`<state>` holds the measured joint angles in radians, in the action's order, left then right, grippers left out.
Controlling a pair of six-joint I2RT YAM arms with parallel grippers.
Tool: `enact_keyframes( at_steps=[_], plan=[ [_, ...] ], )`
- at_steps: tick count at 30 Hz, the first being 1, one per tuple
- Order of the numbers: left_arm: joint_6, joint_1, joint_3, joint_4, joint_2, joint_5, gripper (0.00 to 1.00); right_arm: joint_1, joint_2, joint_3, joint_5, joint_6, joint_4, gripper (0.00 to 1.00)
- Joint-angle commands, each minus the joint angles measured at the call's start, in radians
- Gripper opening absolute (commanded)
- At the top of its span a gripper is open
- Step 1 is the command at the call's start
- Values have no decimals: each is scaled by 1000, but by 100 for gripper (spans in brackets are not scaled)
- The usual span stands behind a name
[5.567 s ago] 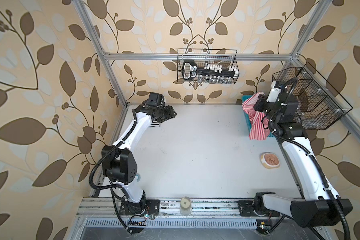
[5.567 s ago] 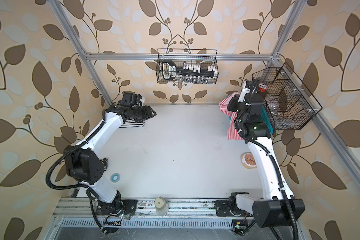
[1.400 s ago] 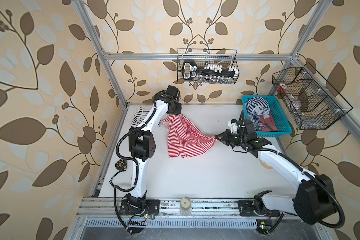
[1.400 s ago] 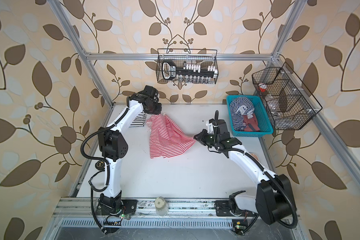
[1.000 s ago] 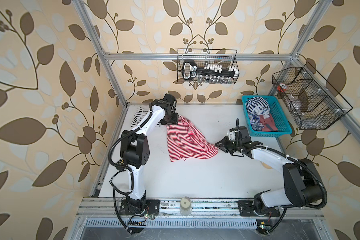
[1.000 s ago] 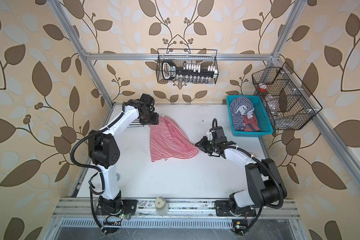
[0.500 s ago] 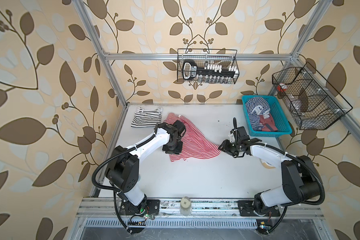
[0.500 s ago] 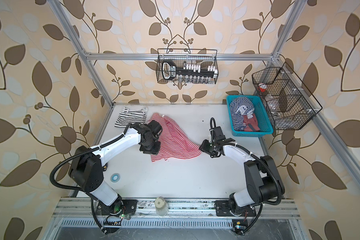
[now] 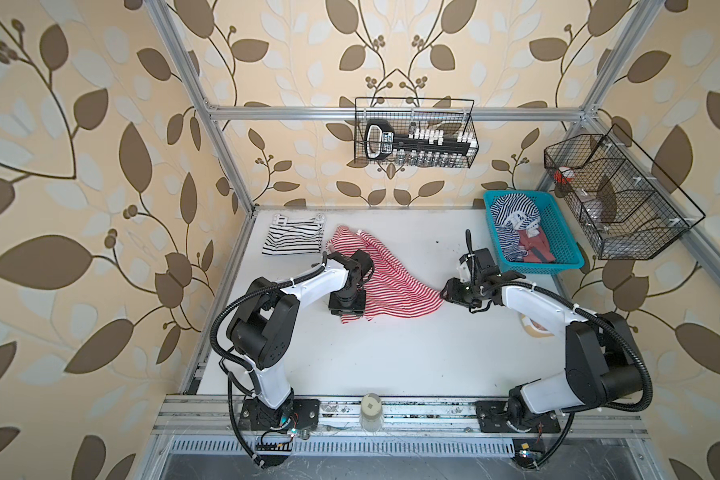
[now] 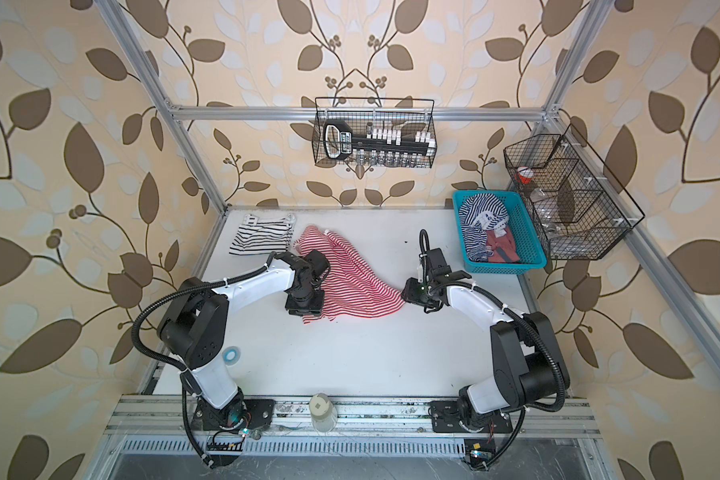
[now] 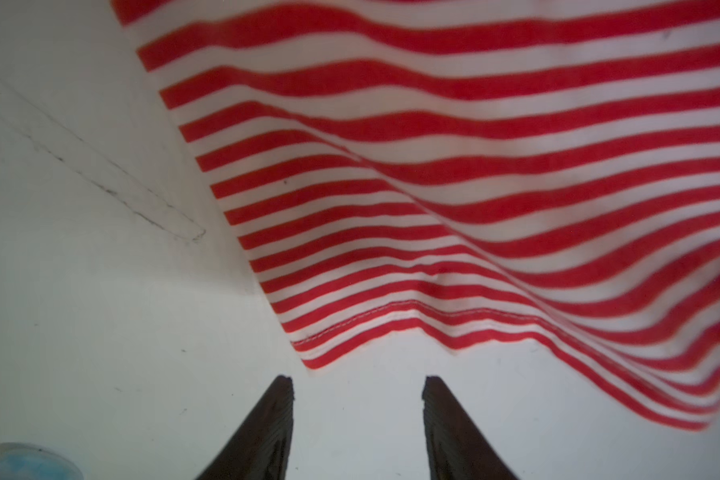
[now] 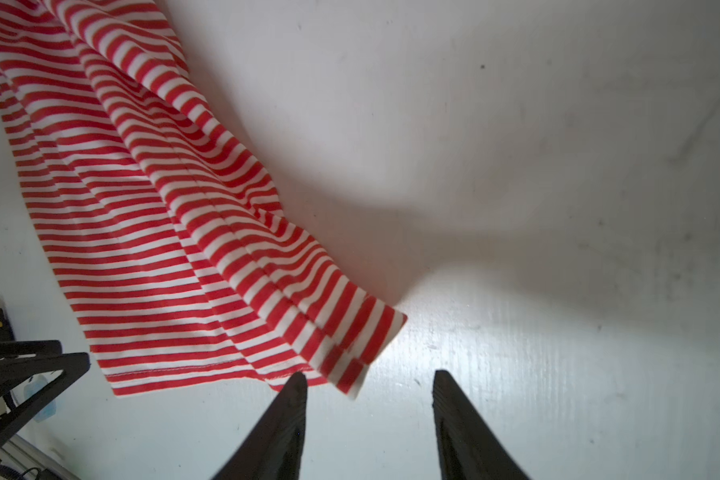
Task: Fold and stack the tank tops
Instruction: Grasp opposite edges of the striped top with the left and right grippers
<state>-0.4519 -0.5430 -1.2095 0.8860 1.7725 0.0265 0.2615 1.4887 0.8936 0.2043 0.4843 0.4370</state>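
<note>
The red-striped tank top (image 9: 395, 282) (image 10: 352, 286) lies rumpled and spread out on the white table (image 9: 391, 357). The black-striped tank top (image 9: 294, 241) (image 10: 262, 239) lies folded at the back left corner. My left gripper (image 9: 347, 311) (image 11: 357, 380) points down at the red top's near-left hem corner, open, with bare table between its fingers. My right gripper (image 9: 447, 293) (image 12: 368, 376) is open at the top's right corner. That folded corner (image 12: 350, 374) lies loose just ahead of the fingertips.
A teal basket (image 9: 558, 267) with more clothes stands at the back right. Wire baskets hang on the back wall (image 9: 414, 133) and the right wall (image 9: 624, 208). A small dish (image 9: 535, 328) sits under my right arm. A blue tape ring (image 10: 230, 354) lies near the left arm's base.
My left gripper has come from the top's far end to its near-left hem corner. My right gripper has opened and let go of the right corner, which now lies on the table.
</note>
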Motion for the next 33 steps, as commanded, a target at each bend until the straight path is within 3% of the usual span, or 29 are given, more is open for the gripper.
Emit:
enact_keyframes(
  at_steps=[1,10,21,24,26,29,33],
  plan=[
    [-17,0,1,-7,20,5,48,15,5,60,-13,-91,55,51],
    [-15,-1,2,-30,52,16,40,57,117,156,34,-267,139,54],
    [-11,-1,20,-33,86,13,31,61,262,199,-36,-294,135,54],
    [-10,-1,22,-33,94,10,23,60,277,205,-46,-297,133,52],
    [-8,-1,24,-33,99,9,15,60,283,207,-51,-299,134,48],
    [-5,-1,19,-27,99,6,0,59,285,212,-61,-299,142,34],
    [-4,-1,15,-12,73,-11,0,58,264,218,-63,-299,163,16]
  ],
)
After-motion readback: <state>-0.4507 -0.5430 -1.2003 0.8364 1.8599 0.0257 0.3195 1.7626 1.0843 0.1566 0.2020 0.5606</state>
